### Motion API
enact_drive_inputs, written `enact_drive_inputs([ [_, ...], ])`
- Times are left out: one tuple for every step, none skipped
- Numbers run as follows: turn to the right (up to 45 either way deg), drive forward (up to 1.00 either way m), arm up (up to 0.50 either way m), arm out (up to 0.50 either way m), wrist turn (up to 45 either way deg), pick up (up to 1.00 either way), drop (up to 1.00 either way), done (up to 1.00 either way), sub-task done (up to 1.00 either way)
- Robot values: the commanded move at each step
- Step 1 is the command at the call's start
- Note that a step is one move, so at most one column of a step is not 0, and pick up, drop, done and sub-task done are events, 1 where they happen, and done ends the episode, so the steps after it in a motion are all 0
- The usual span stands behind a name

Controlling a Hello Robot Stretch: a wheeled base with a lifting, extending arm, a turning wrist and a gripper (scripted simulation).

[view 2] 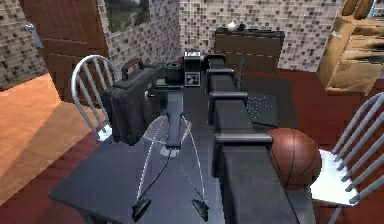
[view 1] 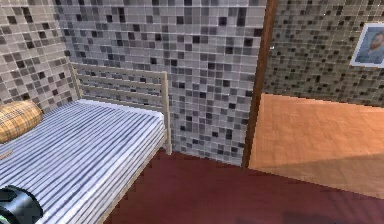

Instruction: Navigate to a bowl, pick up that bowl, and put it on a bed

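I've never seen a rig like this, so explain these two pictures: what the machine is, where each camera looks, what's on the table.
It's a wheeled robot with one extending arm ending in a two-finger gripper. The forward view looks ahead: a striped bed with a plaid pillow, and a doorway. The arm side view looks out sideways over a dark table with a black case on it and a basketball beside the arm. The gripper holds nothing.
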Motion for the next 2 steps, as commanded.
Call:
enact_drive_inputs([
  [0.0, 0.0, 0.0, 0.0, 45.0, 0.0, 0.0, 0.0, 0.0],
  [0.0, 0.0, 0.0, 0.0, 45.0, 0.0, 0.0, 0.0, 0.0],
])
